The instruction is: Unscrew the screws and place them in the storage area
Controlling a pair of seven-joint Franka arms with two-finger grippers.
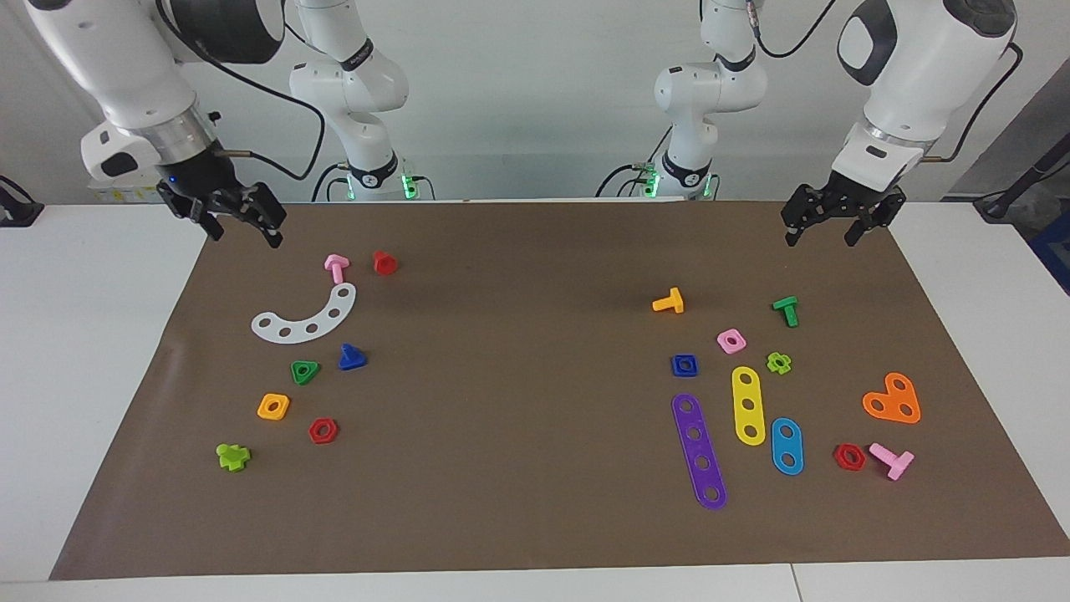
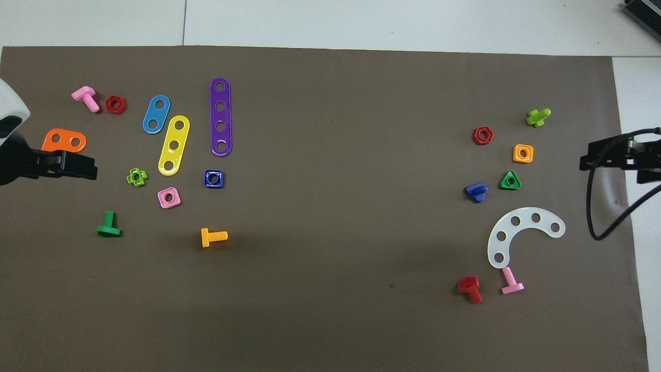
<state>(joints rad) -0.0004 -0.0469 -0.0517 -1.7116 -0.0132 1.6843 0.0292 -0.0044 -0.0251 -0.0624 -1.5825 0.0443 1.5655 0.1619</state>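
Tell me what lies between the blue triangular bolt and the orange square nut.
The green triangular nut, beside the blue bolt and just nearer the robots than the orange nut; clearest in the overhead view.

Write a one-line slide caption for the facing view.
Both grippers, left and right, hang open over the brown paper mat, the blue triangular-head bolt lying loose beside a green triangular nut.

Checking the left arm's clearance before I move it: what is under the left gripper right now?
The left gripper hangs over the lime-green nut. In the overhead view it covers part of the orange plate, but the facing view shows that plate lying clear of it.
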